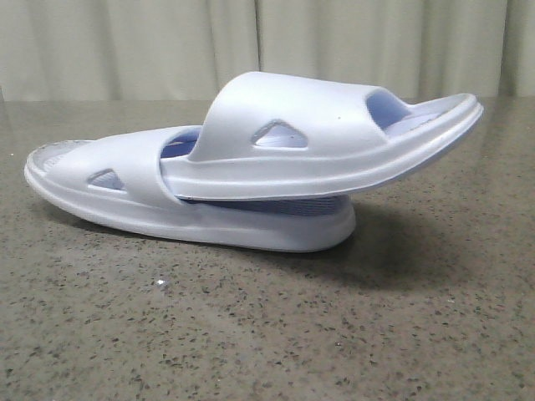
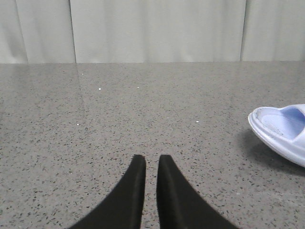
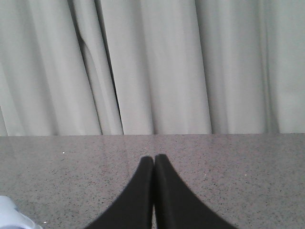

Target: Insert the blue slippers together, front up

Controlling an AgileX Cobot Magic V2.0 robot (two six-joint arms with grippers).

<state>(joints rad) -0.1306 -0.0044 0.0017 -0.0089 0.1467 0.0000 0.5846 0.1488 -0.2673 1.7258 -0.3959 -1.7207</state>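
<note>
Although both arms sit clear of the pair, you should still treat the stack as fragile. Nearest in the wrist views, the left gripper [image 2: 151, 164] has its fingers drawn to a narrow slit and holds nothing; the right gripper [image 3: 153, 164] has its tips pressed together, also empty. Beyond them, on the speckled grey table [image 1: 251, 334], the lower slipper [image 1: 125, 196] lies flat with its sole down, and the upper slipper [image 1: 334, 138] is pushed in under the lower one's strap, its far end jutting out past the lower sole and hanging in the air. That overhang is your risk — any brush from an arm passing over could, I judge, tip or twist the upper slipper out. Only the lower slipper's rounded end shows near the left gripper, so a low sweep on that side might drag the whole pair. Behind everything hangs the pale curtain [image 1: 125, 42].
</note>
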